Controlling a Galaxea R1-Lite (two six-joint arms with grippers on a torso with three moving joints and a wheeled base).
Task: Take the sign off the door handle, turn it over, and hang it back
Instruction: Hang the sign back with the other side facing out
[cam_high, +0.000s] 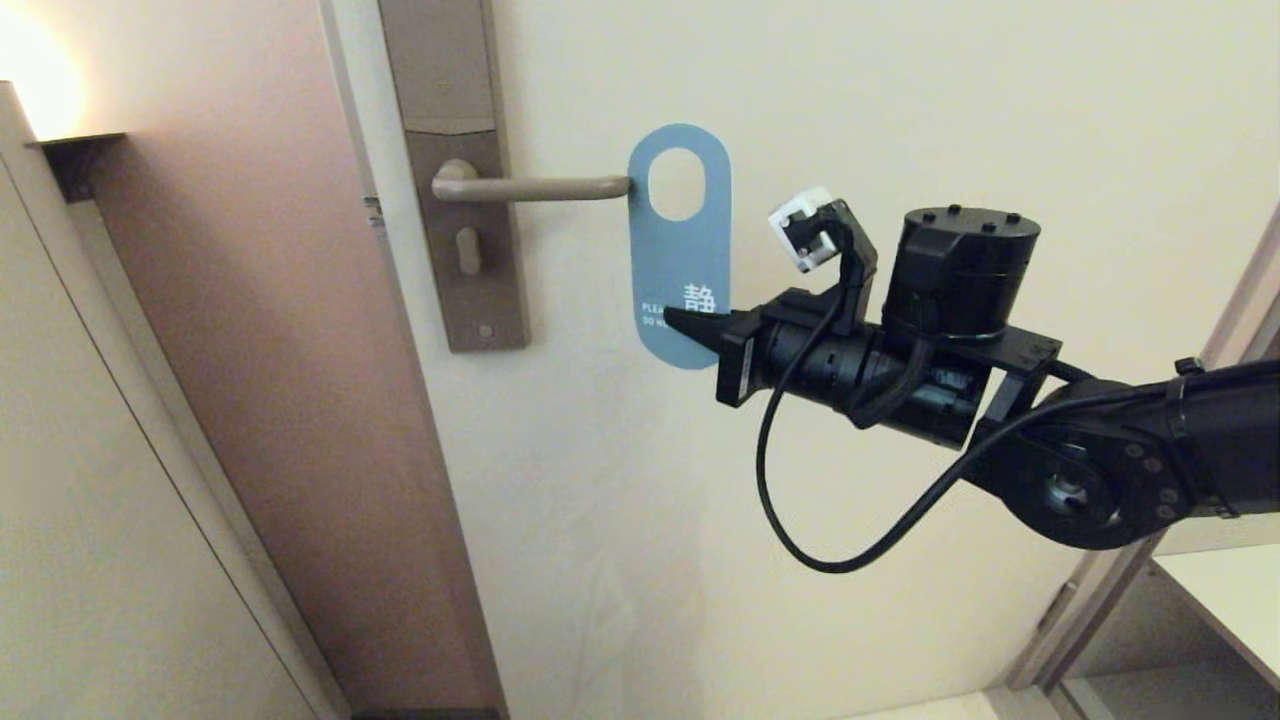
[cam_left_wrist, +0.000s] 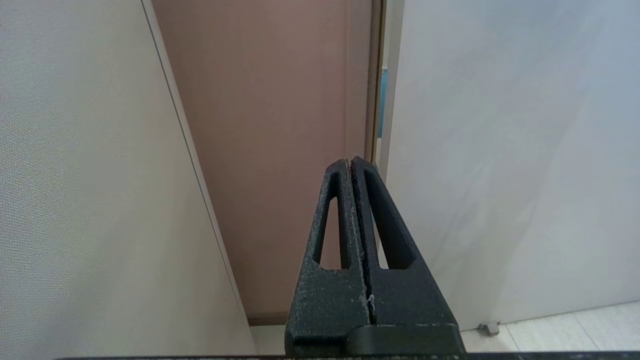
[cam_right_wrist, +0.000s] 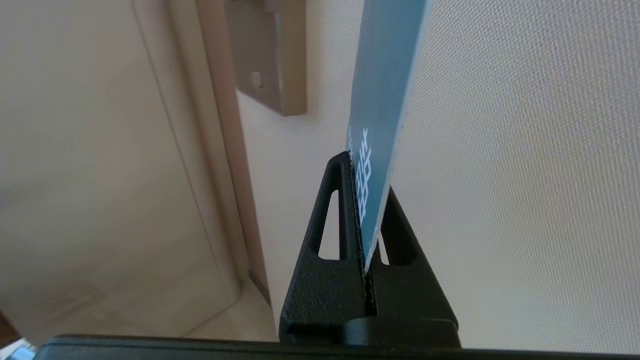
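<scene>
The sign (cam_high: 680, 270) shows its blue face with white lettering and hangs upright in front of the door. Its left edge sits at the rounded tip of the door handle (cam_high: 540, 187). Only the door shows through its oval hole, so the lever is not through it. My right gripper (cam_high: 690, 328) comes in from the right and is shut on the sign's lower edge. In the right wrist view the sign (cam_right_wrist: 382, 100) stands edge-on, pinched in the right gripper (cam_right_wrist: 367, 175). My left gripper (cam_left_wrist: 350, 161) is shut and empty, low down near the door frame and out of the head view.
The handle sits on a tall brown-grey backplate (cam_high: 480, 290) on the cream door. A brownish door frame (cam_high: 300, 350) and a pale wall panel (cam_high: 100, 500) lie to the left. A white shelf (cam_high: 1230, 590) sits at the lower right. A small door stop (cam_left_wrist: 489, 327) is on the floor.
</scene>
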